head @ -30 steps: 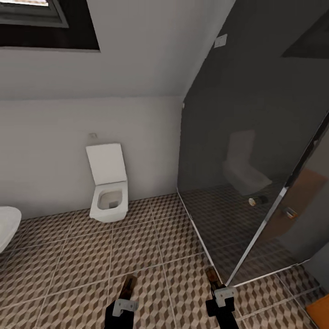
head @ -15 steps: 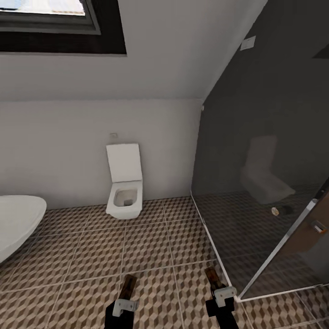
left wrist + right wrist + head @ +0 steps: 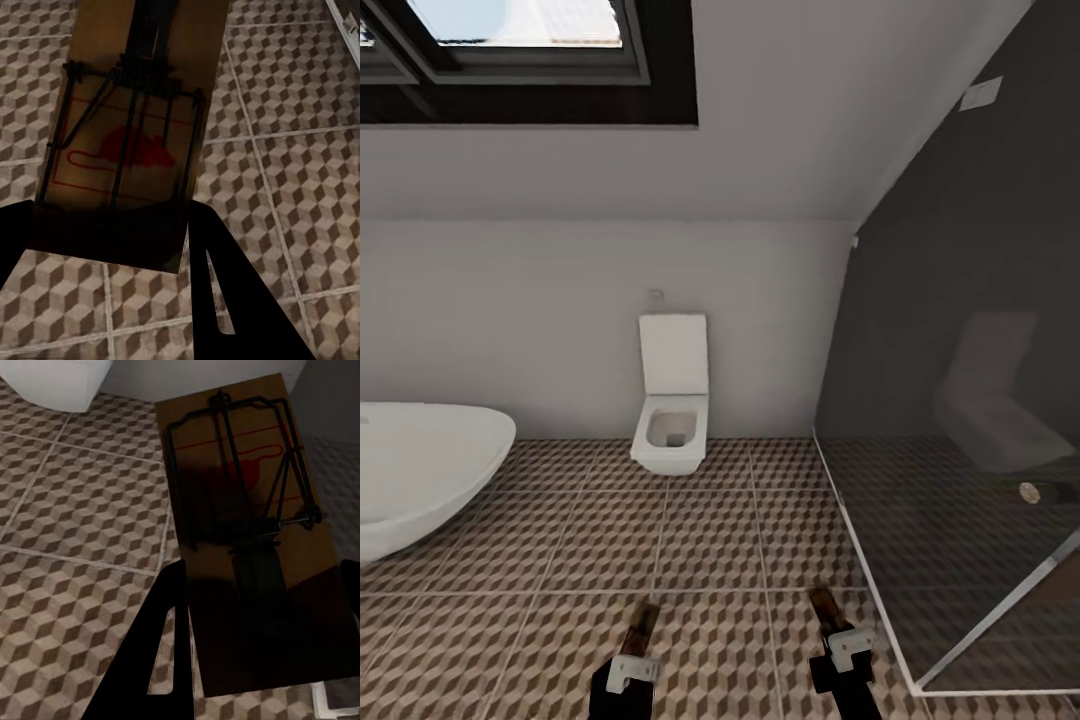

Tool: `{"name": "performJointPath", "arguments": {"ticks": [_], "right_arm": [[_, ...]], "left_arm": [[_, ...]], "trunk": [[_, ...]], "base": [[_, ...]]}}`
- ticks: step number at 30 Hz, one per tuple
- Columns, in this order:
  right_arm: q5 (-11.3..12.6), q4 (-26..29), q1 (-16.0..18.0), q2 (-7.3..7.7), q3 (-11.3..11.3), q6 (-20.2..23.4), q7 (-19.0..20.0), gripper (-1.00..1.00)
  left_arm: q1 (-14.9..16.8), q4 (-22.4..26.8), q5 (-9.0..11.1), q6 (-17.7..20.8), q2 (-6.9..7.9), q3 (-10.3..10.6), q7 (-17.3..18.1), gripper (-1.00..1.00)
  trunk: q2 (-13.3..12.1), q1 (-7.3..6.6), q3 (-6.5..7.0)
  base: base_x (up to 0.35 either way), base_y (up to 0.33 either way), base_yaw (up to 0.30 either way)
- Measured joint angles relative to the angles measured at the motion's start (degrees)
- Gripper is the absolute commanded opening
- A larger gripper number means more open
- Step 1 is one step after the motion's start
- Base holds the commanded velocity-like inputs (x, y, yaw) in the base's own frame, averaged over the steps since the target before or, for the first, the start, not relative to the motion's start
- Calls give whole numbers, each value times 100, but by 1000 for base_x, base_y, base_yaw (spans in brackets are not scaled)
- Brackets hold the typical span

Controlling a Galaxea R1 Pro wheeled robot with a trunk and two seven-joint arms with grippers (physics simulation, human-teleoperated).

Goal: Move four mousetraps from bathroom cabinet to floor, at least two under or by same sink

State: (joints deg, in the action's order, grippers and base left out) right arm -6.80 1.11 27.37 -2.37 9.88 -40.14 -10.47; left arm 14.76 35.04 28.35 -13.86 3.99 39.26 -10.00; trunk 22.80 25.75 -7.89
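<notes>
So this looks like the carrying stage: one mousetrap is clamped in the left gripper point(image 3: 643, 622), a tan board with wire and a red mark seen close up in the left wrist view point(image 3: 124, 142), and a second mousetrap point(image 3: 247, 525) is pinched the same way in the right gripper point(image 3: 823, 607). Both boards are held out low over the bathroom floor point(image 3: 700, 540), not set down yet. The sink and the cabinet can't be seen here; what's faced instead is a white toilet point(image 3: 672, 415) against the back wall, a white bathtub point(image 3: 420, 470) at the left edge and a dark glass shower screen point(image 3: 960, 400) on the right. Judging by that, the base probably needs to be turned on until the sink is found, then the traps lowered flat onto the tiles under or right beside it, with two more likely left to be fetched. Compared with a second ago, the whole view has been swung leftward: the toilet has slid right in the picture, much more of the tub and the roof window point(image 3: 520, 50) is shown, and the orange-brown edge at the far right is gone. That's camera motion; the arms sit the same.
</notes>
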Motion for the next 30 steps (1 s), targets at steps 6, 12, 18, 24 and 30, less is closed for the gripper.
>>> {"name": "performJointPath", "arguments": {"ticks": [6, 12, 18, 24, 30], "right_arm": [[0, 0, 0, 2, -1, -2, 0, -100], [-1, 1, -1, 9, 1, -6, 0, -100], [-1, 2, -1, 10, 2, -6, 0, -100], [-1, 5, -1, 10, 3, -5, 4, -100], [-1, 5, -2, 15, 2, -5, 8, -100]], "left_arm": [[0, 0, 0, 0, -1, 3, 0, -100], [0, -1, -2, -6, 2, 6, -1, -100], [1, -2, -2, -9, 4, 6, 2, -100], [1, -1, -1, -9, -1, 6, 6, -100], [1, -22, -1, -9, -2, 6, 7, -100]], "trunk": [[0, 0, 18], [-1, 0, 29], [-1, 0, 31], [-1, 0, 31], [-1, 0, 35]], "base": [[0, 0, 277], [0, 0, 167], [0, 7, 19], [0, 147, 2], [0, 215, -50]]}}
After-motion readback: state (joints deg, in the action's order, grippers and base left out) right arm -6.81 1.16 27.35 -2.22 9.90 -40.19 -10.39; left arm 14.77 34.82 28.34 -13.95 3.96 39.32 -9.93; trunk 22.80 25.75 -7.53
